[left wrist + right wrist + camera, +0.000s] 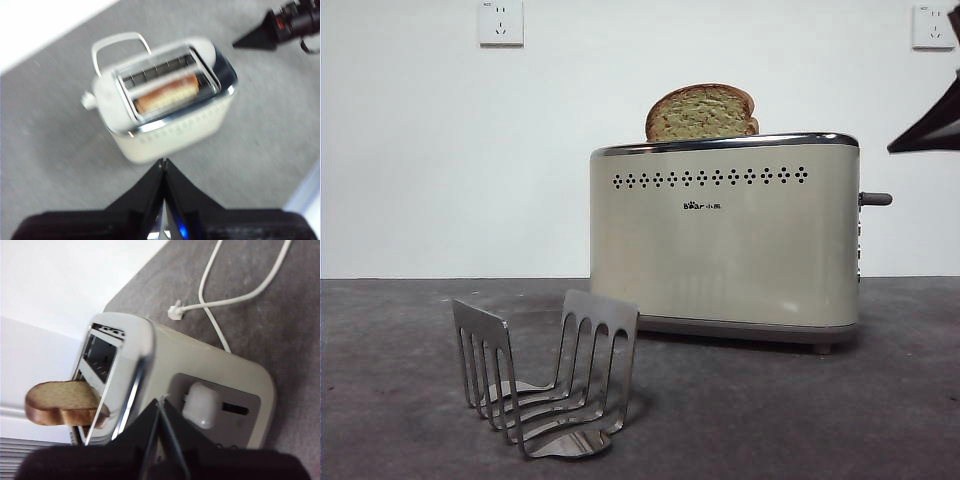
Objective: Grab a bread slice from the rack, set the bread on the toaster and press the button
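Currently: bread loaded, lever not yet pressed; two of three steps look complete.

Bread: the slice of bread stands upright in the toaster, its rounded top well proud of the chrome rim. In the left wrist view it sits in one of the two slots; the other slot shows only bare wire guides.

Rack: the rack stands in front of the toaster and apart from it, no slice between its dividers.

Button: the button sticks out of the toaster's narrow end, high on its slot. In the right wrist view it appears as a pale knob at one end of a dark slot. Judged unpressed, since the bread rides high.

Right gripper: the right gripper has its jaws closed tip to tip with nothing held, and hangs just off the toaster's lever end, close to the knob but not seen touching it. Probably the dark tip at the front view's upper right edge.

Left gripper: the left gripper has jaws pressed together, empty, hovering above the toaster and clear of it.

Cable: a white power cord lies loose on the table beyond the toaster, plug apparently not in a socket.

Remaining: push the lever down.
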### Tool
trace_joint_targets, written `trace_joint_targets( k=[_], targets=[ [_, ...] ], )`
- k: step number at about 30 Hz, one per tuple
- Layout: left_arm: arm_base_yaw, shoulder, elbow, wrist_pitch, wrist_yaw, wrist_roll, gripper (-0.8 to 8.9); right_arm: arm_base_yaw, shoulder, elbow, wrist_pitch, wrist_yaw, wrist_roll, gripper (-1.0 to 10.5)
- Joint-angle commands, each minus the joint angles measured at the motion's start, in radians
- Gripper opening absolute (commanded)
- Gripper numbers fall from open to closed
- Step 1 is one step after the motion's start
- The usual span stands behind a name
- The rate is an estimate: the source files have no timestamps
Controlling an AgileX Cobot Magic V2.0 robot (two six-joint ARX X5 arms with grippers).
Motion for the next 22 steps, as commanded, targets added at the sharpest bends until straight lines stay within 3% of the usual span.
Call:
trace_joint_targets(
  k=[1, 13, 22],
  targets=[
    [0.002, -0.018, -0.045, 0.001, 0.022, -0.016, -0.04, 0.001, 0.024, -0.002, 0.013, -0.007, 0.002, -0.1],
    [0.002, -0.093, -0.269, 0.001, 0.035, -0.051, -0.04, 0.043, 0.106, -0.002, 0.025, 0.002, -0.02, -0.1],
    [0.002, -0.116, -0.335, 0.001, 0.035, -0.057, -0.04, 0.053, 0.139, -0.002, 0.021, 0.063, -0.025, -0.1]
  ],
)
